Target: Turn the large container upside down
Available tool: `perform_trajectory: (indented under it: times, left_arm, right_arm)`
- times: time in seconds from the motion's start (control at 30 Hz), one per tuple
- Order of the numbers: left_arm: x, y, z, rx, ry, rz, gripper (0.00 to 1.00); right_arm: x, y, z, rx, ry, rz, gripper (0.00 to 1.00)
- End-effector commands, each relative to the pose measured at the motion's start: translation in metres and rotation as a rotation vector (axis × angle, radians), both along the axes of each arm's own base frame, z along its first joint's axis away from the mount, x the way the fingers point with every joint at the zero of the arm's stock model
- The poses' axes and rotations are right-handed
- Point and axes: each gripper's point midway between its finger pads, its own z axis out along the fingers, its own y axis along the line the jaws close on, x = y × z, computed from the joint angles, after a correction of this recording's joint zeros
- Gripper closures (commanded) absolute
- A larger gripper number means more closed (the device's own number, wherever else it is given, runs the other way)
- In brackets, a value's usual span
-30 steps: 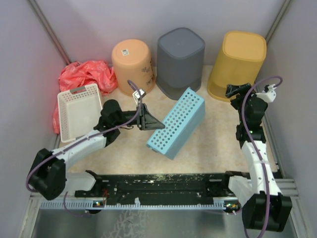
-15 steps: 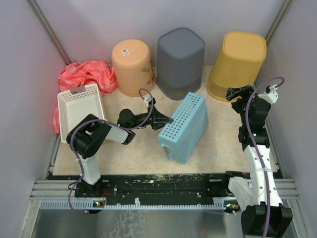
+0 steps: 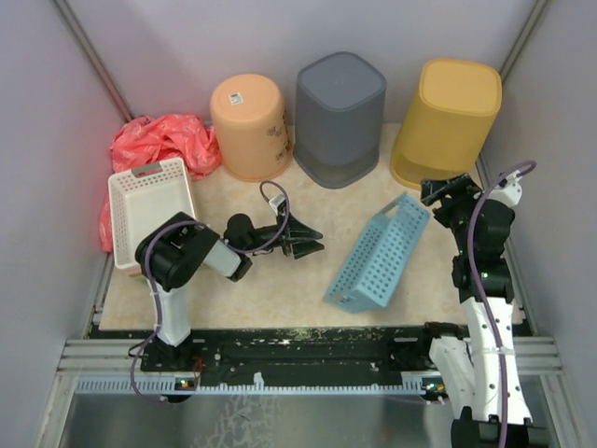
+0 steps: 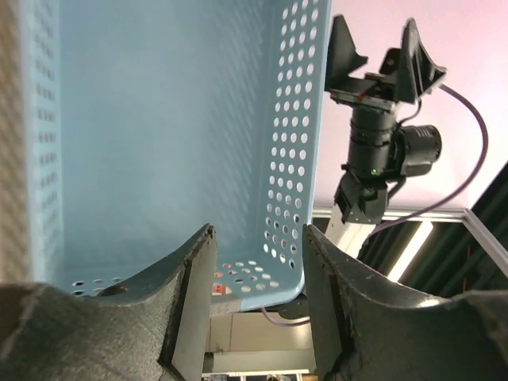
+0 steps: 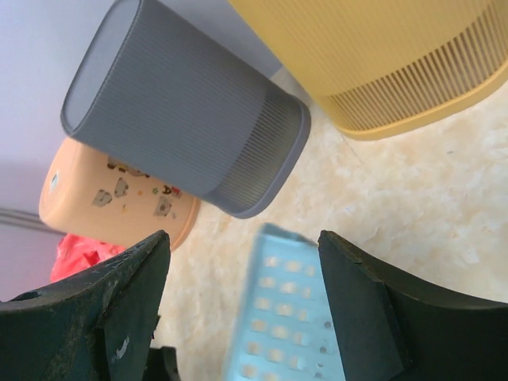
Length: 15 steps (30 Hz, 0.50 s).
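The large container (image 3: 381, 254) is a light blue perforated basket. It leans on one long edge in the middle of the floor, its open side facing left. My left gripper (image 3: 315, 243) stands open a short way to its left, touching nothing. In the left wrist view the container (image 4: 167, 127) shows its inside beyond the open left gripper (image 4: 258, 235). My right gripper (image 3: 438, 191) hovers open just past the container's upper right corner. Between the open right gripper (image 5: 242, 238) fingers, the container (image 5: 286, 317) appears blurred below.
Along the back wall stand an upside-down orange bucket (image 3: 247, 112), a grey bin (image 3: 339, 103) and a yellow bin (image 3: 448, 114). A white basket (image 3: 149, 213) and a red bag (image 3: 160, 140) lie at the left. Walls close both sides.
My left gripper was shut on the container's rim; it has opened and let go. The container has tipped over to the right, toward the right arm.
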Motion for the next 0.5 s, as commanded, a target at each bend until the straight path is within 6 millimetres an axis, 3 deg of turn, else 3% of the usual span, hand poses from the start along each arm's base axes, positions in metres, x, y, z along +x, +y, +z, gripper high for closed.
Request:
perform_trajectory:
  times: [0.0,0.1,0.37,0.47]
  left_arm:
    - [0.005,0.007,-0.021,0.079,-0.069,0.029,0.48]
    - [0.008,0.007,-0.020,0.090,-0.093,0.033,0.49]
    - [0.021,0.000,-0.011,0.245,-0.241,0.027,0.47]
    - [0.028,0.000,-0.003,0.320,-0.318,0.034,0.46]
  right_arm:
    - [-0.007,0.018,0.003,0.005,-0.006,0.084,0.24]
    - [-0.011,0.023,-0.010,-0.013,0.042,0.117,0.25]
    - [-0.023,0.010,-0.039,-0.136,0.190,0.100,0.24]
    - [-0.024,0.007,-0.063,-0.126,0.309,0.086,0.23]
